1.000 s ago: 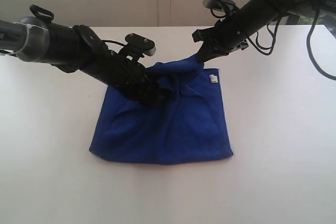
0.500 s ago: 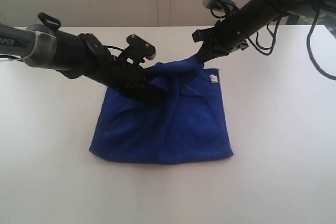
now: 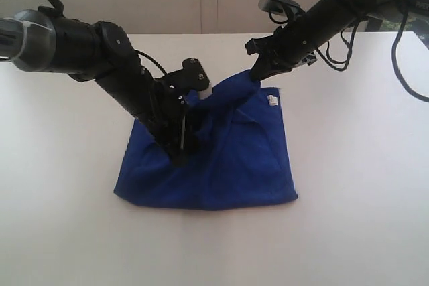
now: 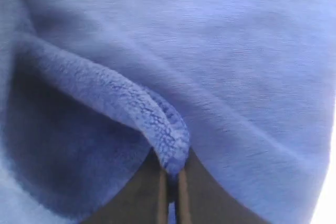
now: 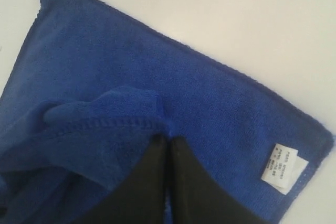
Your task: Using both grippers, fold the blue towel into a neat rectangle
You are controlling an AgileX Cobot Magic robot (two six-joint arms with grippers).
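So, the blue towel [image 3: 228,172] is laid out on the bench [image 3: 362,185] with a fold of it lifted. A raised fold is pinched tight in the left claw [image 3: 179,154], and a fold inward of the far hem is clamped in the right claw [image 3: 257,74]. Most of the cloth lies nearward of both claws, so a pull that way is probably called for.
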